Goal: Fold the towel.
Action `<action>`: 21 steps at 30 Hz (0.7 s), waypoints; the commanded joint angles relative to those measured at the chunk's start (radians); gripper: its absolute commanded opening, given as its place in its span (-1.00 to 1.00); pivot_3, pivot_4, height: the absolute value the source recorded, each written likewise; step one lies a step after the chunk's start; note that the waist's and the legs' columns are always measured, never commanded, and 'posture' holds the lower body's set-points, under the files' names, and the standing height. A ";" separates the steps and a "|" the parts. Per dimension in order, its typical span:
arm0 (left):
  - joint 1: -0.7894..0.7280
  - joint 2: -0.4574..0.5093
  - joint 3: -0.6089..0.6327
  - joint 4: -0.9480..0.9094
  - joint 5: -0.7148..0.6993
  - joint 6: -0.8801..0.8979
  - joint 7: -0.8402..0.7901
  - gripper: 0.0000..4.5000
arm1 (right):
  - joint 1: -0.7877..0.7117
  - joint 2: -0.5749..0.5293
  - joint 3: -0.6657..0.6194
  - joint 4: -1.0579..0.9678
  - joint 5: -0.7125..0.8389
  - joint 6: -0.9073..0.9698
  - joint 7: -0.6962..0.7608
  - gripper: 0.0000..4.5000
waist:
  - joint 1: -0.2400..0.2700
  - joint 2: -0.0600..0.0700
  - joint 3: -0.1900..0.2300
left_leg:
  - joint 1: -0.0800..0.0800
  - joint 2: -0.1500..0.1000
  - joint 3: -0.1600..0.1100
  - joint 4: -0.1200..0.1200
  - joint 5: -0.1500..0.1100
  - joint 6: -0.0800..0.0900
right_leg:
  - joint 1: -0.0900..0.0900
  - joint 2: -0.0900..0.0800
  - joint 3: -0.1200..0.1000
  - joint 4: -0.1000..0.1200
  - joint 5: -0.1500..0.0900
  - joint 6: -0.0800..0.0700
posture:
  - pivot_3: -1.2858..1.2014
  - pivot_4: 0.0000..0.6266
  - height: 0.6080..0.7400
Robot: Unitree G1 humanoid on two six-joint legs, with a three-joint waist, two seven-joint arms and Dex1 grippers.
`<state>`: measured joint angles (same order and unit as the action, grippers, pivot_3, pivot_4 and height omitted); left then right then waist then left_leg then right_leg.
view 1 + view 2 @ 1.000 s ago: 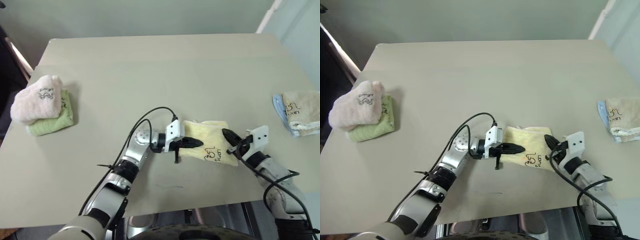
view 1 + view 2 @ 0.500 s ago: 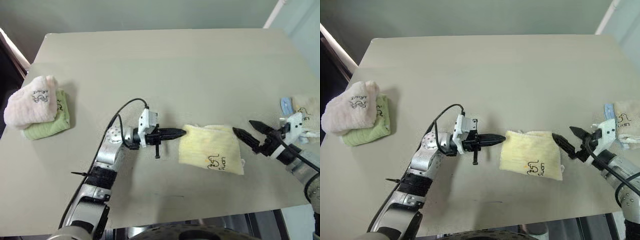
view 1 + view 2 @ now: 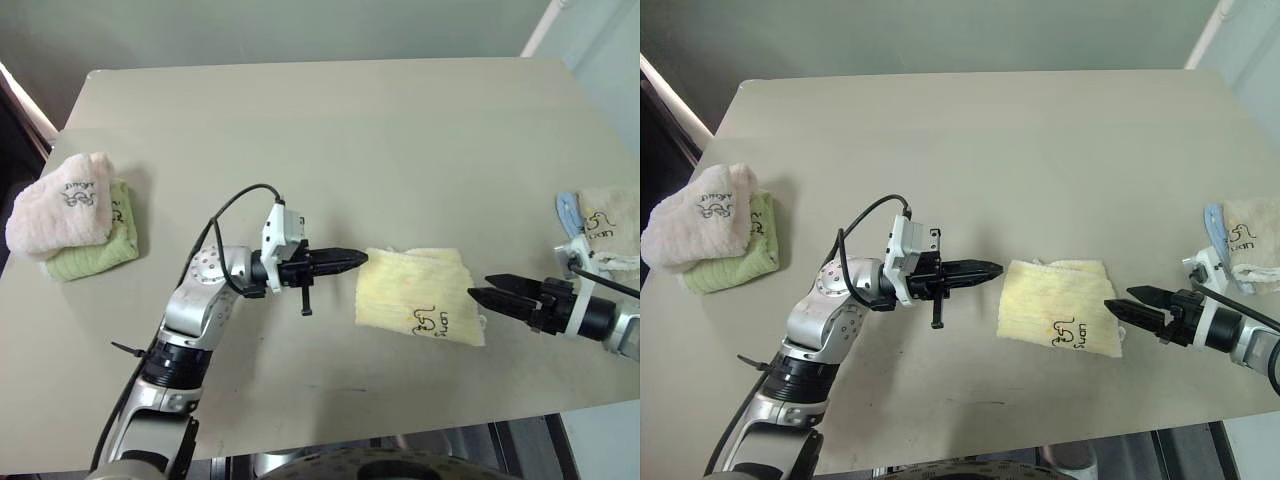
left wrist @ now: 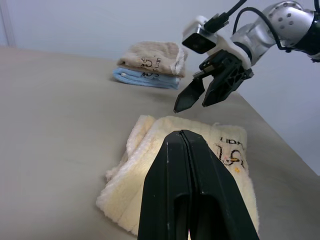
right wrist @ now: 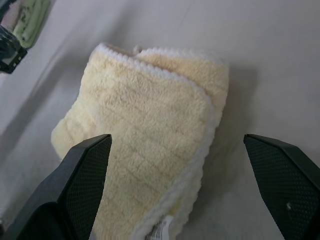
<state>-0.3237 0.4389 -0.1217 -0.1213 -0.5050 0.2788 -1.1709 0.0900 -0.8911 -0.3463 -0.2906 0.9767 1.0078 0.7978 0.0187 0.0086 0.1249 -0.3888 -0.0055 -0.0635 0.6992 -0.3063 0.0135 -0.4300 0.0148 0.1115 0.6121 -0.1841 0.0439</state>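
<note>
The pale yellow towel [image 3: 415, 295] lies folded in a flat square on the table near its front edge, with the dark logo facing up at its near right corner. My left gripper [image 3: 360, 259] is shut and empty, pointing level at the towel's left edge from just beside it. My right gripper [image 3: 480, 287] hovers open just off the towel's right edge, holding nothing. The left wrist view shows the shut fingers [image 4: 190, 200] over the towel [image 4: 135, 170] and the right gripper [image 4: 190, 106] open beyond it. In the right wrist view the towel [image 5: 145, 135] lies between the spread fingers [image 5: 80, 190].
A pink folded towel [image 3: 60, 205] rests on a green one [image 3: 95, 250] at the table's left edge. A beige folded towel [image 3: 610, 225] on a blue one [image 3: 567, 212] sits at the right edge, close behind my right arm. The table's front edge [image 3: 400, 425] is near.
My left gripper has drawn back to the left off the towel and risen, still shut. My right gripper has opened, let go of the towel and pulled away to the right.
</note>
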 commanded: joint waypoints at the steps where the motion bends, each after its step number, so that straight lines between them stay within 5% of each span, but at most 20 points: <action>1: 0.019 0.027 0.026 -0.061 -0.023 0.020 0.014 -1.00 | -0.034 0.000 0.051 0.009 0.003 0.024 0.044 0.98 | -0.002 0.000 0.000 | 0.000 0.000 0.000 0.000 0.000 0.000 | 0.000 0.000 0.000 0.001 0.000 0.000 | 0.03 -0.52 1.00; 19: 0.058 0.046 0.018 -0.126 -0.026 0.037 0.087 -1.00 | -0.207 0.077 0.300 0.100 -0.114 0.020 0.153 0.98 | -0.020 0.000 0.000 | 0.006 0.002 0.000 0.000 -0.001 0.002 | 0.002 0.002 0.000 0.004 0.002 -0.002 | 0.03 -0.52 1.00; 21: 0.058 0.039 0.022 -0.123 -0.032 0.040 0.097 -1.00 | -0.217 0.076 0.309 0.110 -0.126 0.018 0.165 0.82 | -0.021 0.000 0.000 | 0.006 0.002 0.000 0.000 -0.001 0.002 | 0.002 0.002 0.000 0.005 0.002 -0.003 | 0.03 -0.52 1.00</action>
<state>-0.2631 0.4850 -0.1114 -0.2204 -0.5261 0.3279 -1.0828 -0.1289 -0.8252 -0.0660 -0.1786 0.8533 1.0179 0.9292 -0.0027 0.0085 0.1247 -0.3826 -0.0034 -0.0633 0.6991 -0.3071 0.0156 -0.4277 0.0168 0.1111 0.6172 -0.1819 0.0407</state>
